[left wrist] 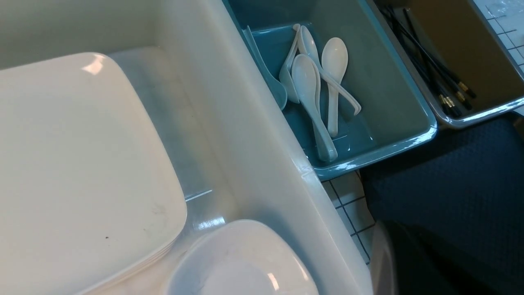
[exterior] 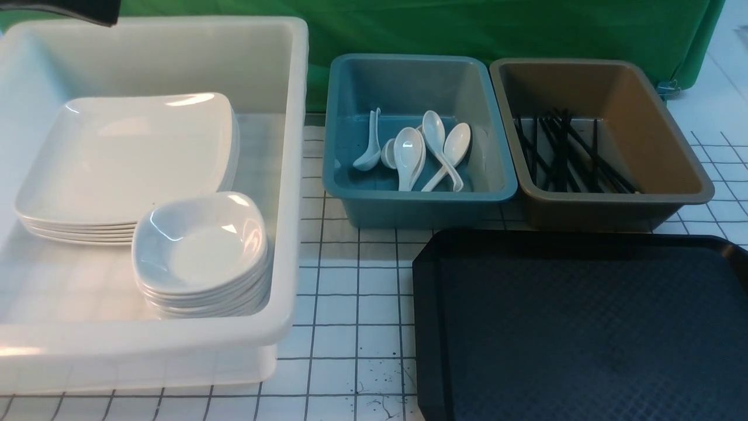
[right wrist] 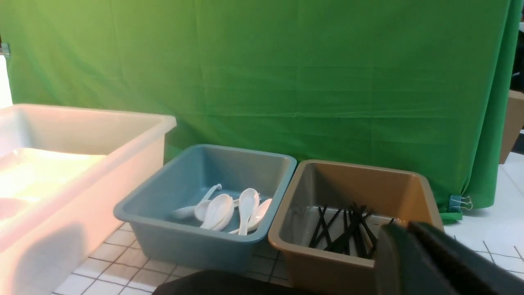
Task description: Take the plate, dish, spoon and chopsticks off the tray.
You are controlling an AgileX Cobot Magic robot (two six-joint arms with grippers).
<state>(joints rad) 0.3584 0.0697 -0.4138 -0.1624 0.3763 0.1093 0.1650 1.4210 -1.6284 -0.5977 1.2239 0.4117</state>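
The black tray point(exterior: 584, 327) lies at the front right with nothing on it. Several white plates point(exterior: 125, 158) are stacked in the white tub point(exterior: 292, 175), with a stack of small dishes point(exterior: 198, 245) in front of them. Several white spoons point(exterior: 409, 152) lie in the blue tub point(exterior: 421, 196). Black chopsticks point(exterior: 561, 152) lie in the brown tub point(exterior: 672, 146). My left gripper point(left wrist: 409, 262) hangs shut and empty high over the white tub's edge. My right gripper point(right wrist: 409, 233) is raised near the brown tub, its fingers together and holding nothing.
A green cloth point(exterior: 497, 29) hangs behind the tubs. The table point(exterior: 350, 292) is white with a grid of dark lines; a strip of it lies between the white tub and the tray.
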